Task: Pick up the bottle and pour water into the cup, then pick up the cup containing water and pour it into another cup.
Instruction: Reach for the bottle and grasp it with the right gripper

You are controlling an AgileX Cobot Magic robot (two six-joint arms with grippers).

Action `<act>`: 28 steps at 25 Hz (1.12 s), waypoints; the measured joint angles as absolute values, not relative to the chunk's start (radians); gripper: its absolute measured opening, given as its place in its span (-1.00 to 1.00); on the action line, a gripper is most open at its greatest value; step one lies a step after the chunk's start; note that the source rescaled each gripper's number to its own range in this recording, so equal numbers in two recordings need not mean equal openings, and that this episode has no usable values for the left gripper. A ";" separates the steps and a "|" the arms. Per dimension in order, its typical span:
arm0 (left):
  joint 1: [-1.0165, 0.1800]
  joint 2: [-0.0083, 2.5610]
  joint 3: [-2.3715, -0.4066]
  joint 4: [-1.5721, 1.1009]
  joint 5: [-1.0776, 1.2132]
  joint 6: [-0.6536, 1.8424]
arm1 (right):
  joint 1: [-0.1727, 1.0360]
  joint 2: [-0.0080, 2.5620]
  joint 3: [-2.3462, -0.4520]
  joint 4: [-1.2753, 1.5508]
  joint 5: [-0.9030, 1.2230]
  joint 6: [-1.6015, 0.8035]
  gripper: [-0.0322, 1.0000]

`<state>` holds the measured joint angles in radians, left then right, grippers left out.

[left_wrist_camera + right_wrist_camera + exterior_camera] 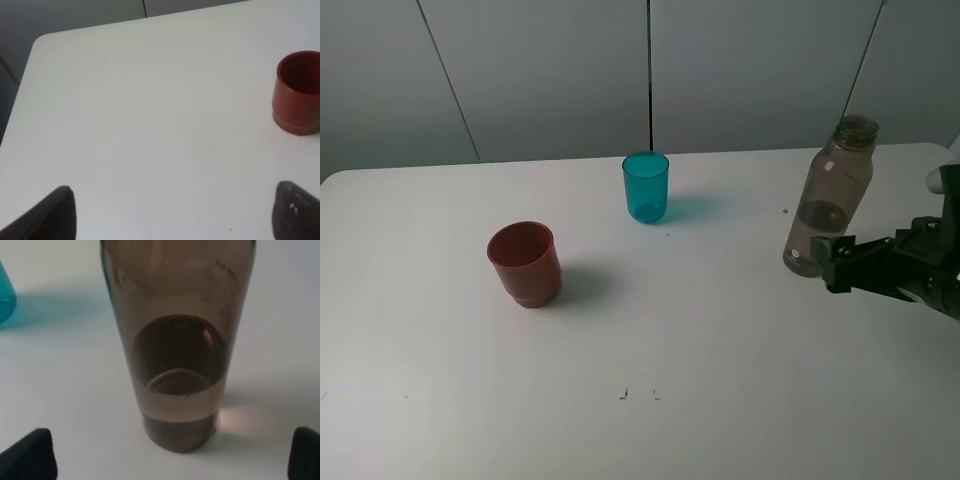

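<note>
The smoky grey-brown bottle (830,196) stands upright and uncapped at the right of the white table, with a little water in its base; it fills the right wrist view (177,345). My right gripper (832,262) is open just in front of the bottle's base, its fingertips (31,455) wide apart on either side and not touching it. The teal cup (646,186) stands upright at the back middle; its edge shows in the right wrist view (6,295). The red-brown cup (524,263) stands upright at the left. My left gripper (172,212) is open and empty, apart from the red-brown cup (297,92).
The white table (640,400) has a rounded far left corner (40,42). Grey wall panels (570,70) rise behind it. A few small dark specks (638,394) mark the table near the front.
</note>
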<state>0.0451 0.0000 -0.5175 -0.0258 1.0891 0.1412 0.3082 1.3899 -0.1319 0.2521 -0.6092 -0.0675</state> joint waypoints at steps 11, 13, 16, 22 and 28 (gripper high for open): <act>0.045 0.000 -0.518 -0.026 1.089 0.141 | 0.308 1.645 -0.161 0.224 -0.815 -0.060 1.00; 0.045 0.000 -0.518 -0.026 1.089 0.141 | 0.308 1.678 -0.177 0.221 -0.859 -0.052 1.00; 0.045 0.000 -0.518 -0.026 1.089 0.141 | 0.308 1.715 -0.197 0.223 -0.904 -0.041 1.00; 0.045 0.000 -0.518 -0.026 1.089 0.141 | 0.308 1.758 -0.232 0.225 -0.952 -0.024 1.00; 0.045 0.000 -0.518 -0.026 1.089 0.141 | 0.308 1.816 -0.280 0.225 -0.960 -0.006 1.00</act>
